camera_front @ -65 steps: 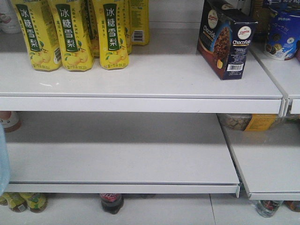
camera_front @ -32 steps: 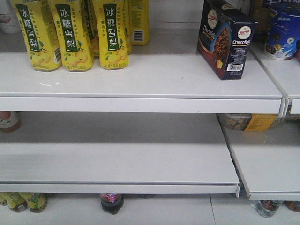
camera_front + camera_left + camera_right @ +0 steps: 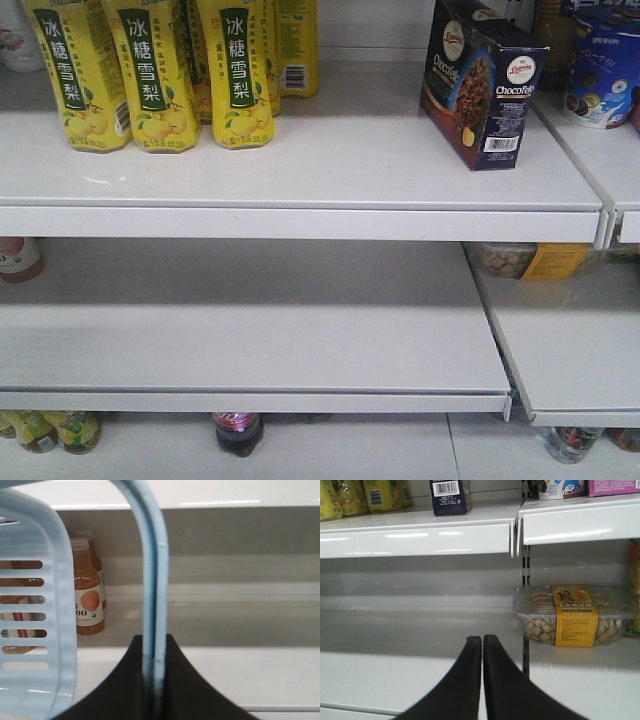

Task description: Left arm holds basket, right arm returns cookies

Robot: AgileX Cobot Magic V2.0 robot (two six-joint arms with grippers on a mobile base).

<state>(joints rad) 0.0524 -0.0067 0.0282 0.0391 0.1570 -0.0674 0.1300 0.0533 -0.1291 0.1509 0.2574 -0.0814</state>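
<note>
White shelf (image 3: 300, 165) bears "Chocofole"-ish cookies (image 3: 482, 85); left gripper (image 3: 152, 680) pinches basket (image 3: 35, 605) handle, right gripper (image 3: 482, 645) closed, empty.

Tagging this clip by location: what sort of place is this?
Probably a shop aisle: white shelves stocked with rows of yellow drink bottles, a barcoded cookies carton, and a shopping basket.

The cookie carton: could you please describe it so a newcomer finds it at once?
On the upper white shelf, look right of the yellow bottles. The cookie carton stands upright near the shelf's right end: the only dark navy box, showing chocolate cookies and a barcode.
</note>
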